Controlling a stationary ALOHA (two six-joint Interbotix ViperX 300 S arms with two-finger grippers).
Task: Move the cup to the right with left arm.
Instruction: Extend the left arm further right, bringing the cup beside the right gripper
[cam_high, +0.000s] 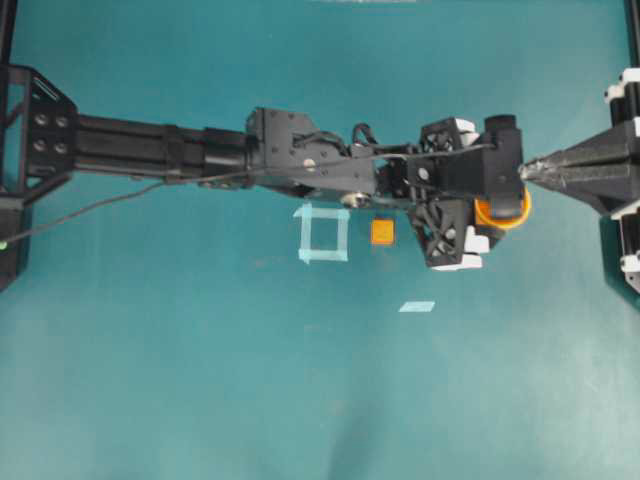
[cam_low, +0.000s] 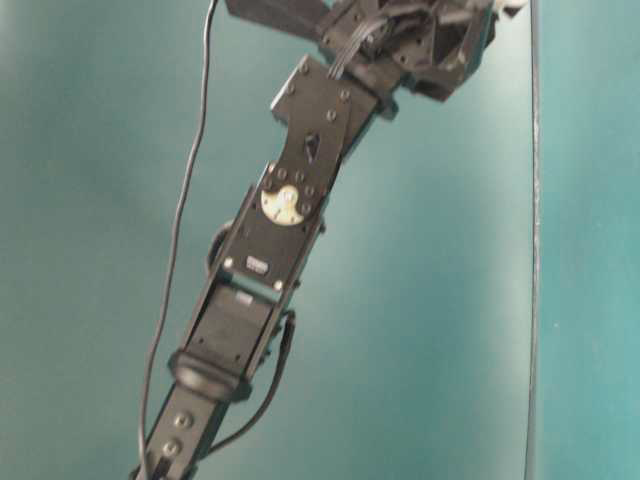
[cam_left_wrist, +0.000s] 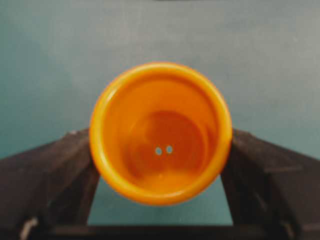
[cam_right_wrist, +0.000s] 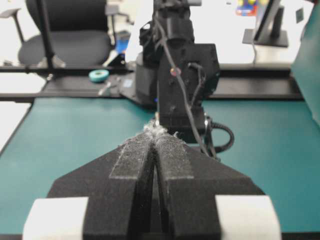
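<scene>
The left gripper (cam_left_wrist: 160, 200) stands wide, fingers (cam_left_wrist: 55, 175) flanking the cup (cam_left_wrist: 160, 132) at nine and three o'clock, clamped on it.

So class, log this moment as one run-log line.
left gripper: closed on cup, jaws either side | cup: held off table | right gripper: shut, idle | cube: untouched

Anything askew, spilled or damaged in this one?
Nothing spilled or tipped. The cup is held off the table between the left tool's fingers. Only oddity: frayed white padding at the shut right tool's tips.
</scene>
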